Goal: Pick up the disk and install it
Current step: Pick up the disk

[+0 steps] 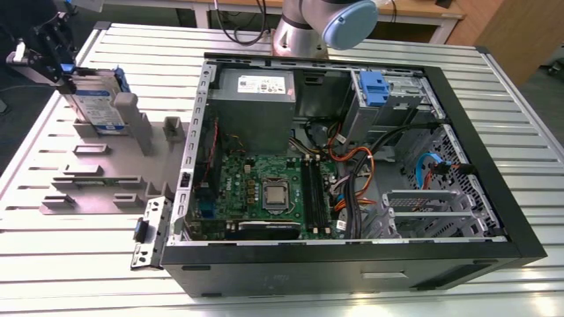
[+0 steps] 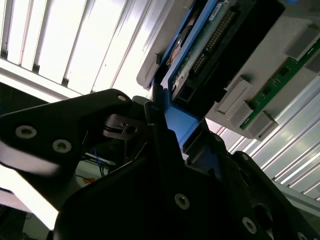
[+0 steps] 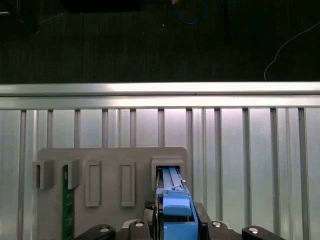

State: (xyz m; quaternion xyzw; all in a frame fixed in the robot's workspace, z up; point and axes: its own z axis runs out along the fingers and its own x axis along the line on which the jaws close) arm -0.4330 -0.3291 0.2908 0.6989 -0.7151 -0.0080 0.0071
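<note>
The disk, a silver hard drive with a blue-and-white label in a blue carrier, stands upright in a slot of the grey holder at the exterior view's left. My gripper is at the disk's upper far edge, shut on it. In both wrist views the black fingers lie against the blue carrier, and the disk reaches from the holder's slot up between them. The drive's circuit-board side shows in the second wrist view.
An open computer case lies at the middle and right of the slatted metal table, with a blue-latched drive bay at its far side. A green circuit strip stands in another holder slot. The arm's base stands behind the case.
</note>
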